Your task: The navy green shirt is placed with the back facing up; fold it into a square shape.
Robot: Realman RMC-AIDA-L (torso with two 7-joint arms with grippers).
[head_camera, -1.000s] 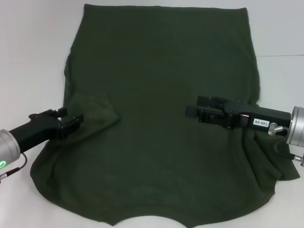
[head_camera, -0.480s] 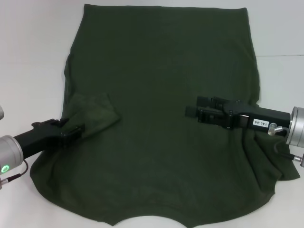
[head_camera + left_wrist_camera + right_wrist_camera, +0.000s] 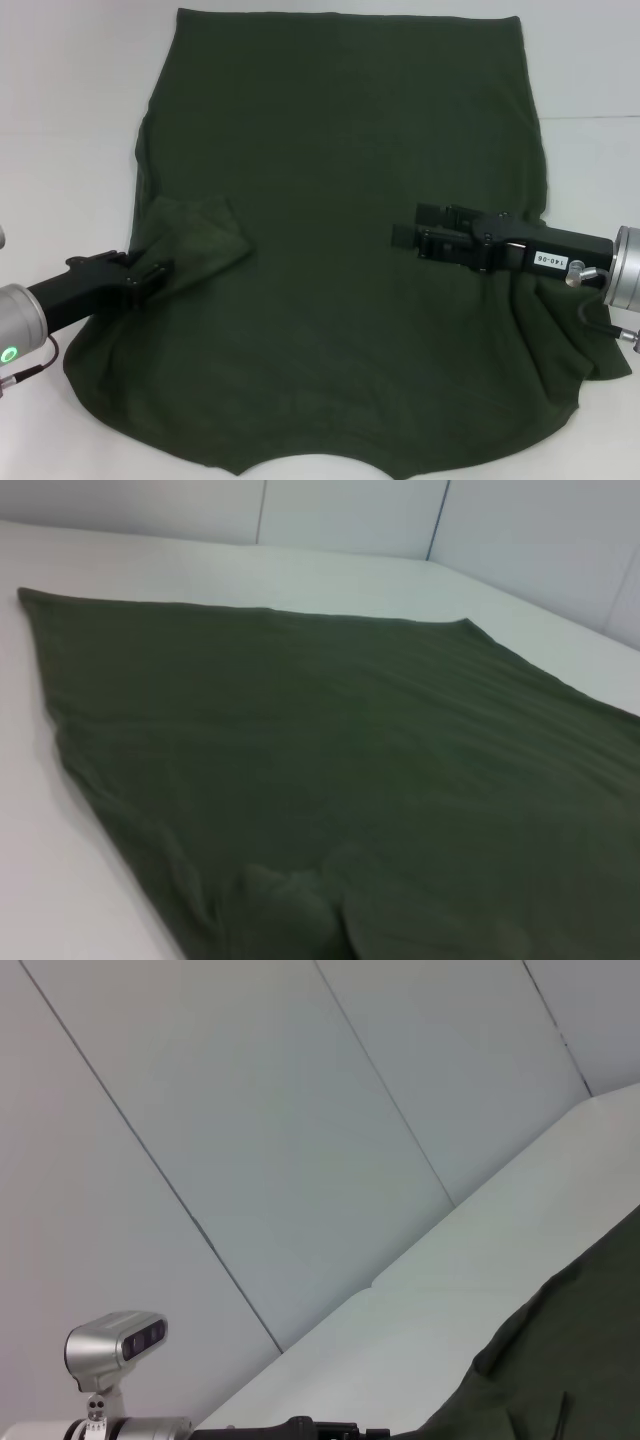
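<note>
1. The navy green shirt (image 3: 340, 250) lies spread on the white table (image 3: 60, 110), a broad sheet of soft, matte, dark olive knit with no print. Its far edge runs straight, and its near edge dips in a shallow curve at the middle.
2. On the robot's left side a sleeve flap (image 3: 195, 240) is folded inward over the body of the shirt, forming a blunt, rounded triangle with soft creases.
3. On the robot's right side the cloth is bunched into loose ridges and drapes toward the table's right edge.
4. The left gripper (image 3: 150, 272), black and blocky, sits low at the near edge of the folded flap, touching the cloth; I cannot tell whether its fingers are spread or pinching.
5. The right gripper (image 3: 405, 235) reaches in over the shirt's right half, a black angular body with a white label; its fingers are open, though how far is unclear.
</note>
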